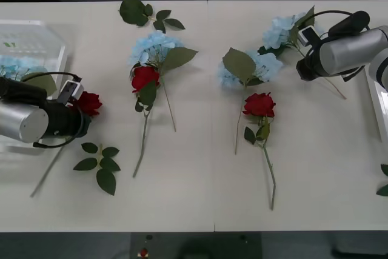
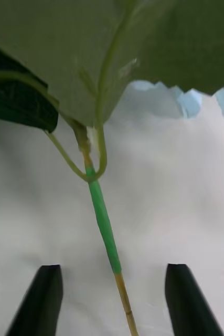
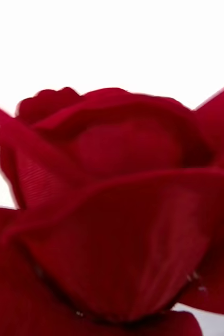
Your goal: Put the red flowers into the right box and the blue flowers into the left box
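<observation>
White table (image 1: 200,198) holds, from its left edge, the left box (image 1: 54,40) with a blue flower, the left gripper (image 1: 77,112), grip hidden, at a red rose (image 1: 90,102), then the right gripper (image 2: 112,294) spread wide astride a blue flower's stem (image 2: 104,226).

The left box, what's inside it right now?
The left box holds pale blue flowers with a green leaf. The left arm and its end effector cover the box's near part, so anything there is hidden.
</observation>
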Motion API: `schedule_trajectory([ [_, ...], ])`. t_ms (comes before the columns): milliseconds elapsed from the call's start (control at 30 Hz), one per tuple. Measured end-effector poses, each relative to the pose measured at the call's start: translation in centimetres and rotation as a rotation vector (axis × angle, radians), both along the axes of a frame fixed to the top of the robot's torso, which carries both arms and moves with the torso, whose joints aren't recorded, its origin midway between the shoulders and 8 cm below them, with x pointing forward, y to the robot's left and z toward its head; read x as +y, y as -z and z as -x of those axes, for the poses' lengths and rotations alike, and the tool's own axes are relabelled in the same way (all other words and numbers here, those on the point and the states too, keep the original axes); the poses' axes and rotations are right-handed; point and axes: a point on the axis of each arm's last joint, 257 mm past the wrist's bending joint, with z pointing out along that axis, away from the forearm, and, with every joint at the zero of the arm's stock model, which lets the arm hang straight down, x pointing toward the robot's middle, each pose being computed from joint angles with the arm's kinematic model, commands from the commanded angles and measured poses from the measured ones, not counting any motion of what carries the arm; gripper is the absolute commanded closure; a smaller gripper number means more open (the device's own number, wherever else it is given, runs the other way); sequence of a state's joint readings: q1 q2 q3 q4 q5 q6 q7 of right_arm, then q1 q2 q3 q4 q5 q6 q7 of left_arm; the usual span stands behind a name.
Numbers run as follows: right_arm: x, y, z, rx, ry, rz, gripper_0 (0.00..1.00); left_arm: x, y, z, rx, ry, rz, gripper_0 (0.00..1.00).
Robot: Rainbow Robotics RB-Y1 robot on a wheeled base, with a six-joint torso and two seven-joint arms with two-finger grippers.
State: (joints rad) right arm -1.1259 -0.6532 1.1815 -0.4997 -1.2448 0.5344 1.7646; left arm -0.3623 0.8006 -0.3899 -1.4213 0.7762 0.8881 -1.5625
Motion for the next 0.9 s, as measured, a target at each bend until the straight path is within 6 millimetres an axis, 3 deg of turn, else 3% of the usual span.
schedule_trajectory([
  [100,-0.2,0.2,0.1,0.003,0.001,0.006,1.0,-2.2,-1.5,-0.3,-0.026,0.039,0.032,1.0],
  [233,-0.4,0.2,0.1,0.003,0.004,0.01,1.0,-5.7,-4.7,-0.2,-0.058,0.098,0.124,1.0],
  [567,-0.1,-0.4,0.6,0.042,0.065,-0.079,1.0,-10.7,-18.8,-1.1,-0.23,0.175,0.379,1.0],
  [667,1.3,-2.3,0.4,0.053,0.092,-0.193,1.0,-13.4,-22.0,-0.8,-0.255,0.199,0.53,1.0],
  [800,3.8,-7.0,0.3,0.055,0.046,-0.338,1.0,-16.7,-26.1,-0.7,-0.291,0.23,0.712,1.0],
  [900,4.8,-10.3,1.3,0.069,-0.073,-0.379,1.0,-19.1,-28.4,-0.4,-0.296,0.259,0.816,1.0],
])
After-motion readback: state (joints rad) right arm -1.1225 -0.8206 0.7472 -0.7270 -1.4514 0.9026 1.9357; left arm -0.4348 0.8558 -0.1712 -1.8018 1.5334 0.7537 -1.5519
